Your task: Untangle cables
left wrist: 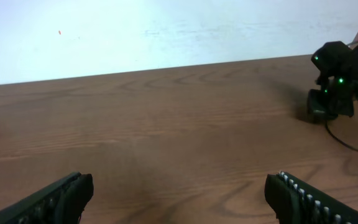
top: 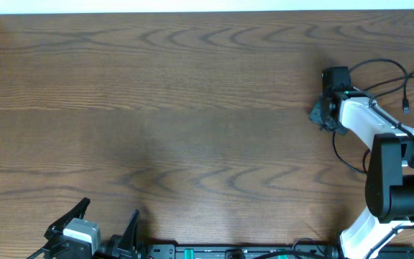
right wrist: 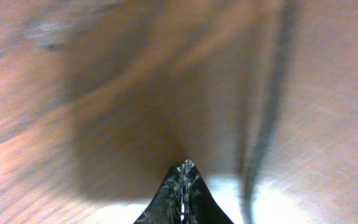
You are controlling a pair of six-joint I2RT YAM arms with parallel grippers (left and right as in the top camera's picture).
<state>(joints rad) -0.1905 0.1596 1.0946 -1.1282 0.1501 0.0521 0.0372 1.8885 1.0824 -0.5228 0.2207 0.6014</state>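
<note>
well, the left fingers (top: 110, 208) are spread wide apart at the near edge of the tabletop (top: 192, 108), holding nothing. the right fingers (right wrist: 184, 186) are squeezed tight together far on the right, next to the thin black cables (top: 406, 90).

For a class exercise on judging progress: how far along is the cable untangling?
Done: nothing visible; black cables lie looped beside the right arm. In hand: nothing clearly; the right fingers are shut, a black cord running beside them. Left: all the separating; the left fingers stand open, far away.
</note>
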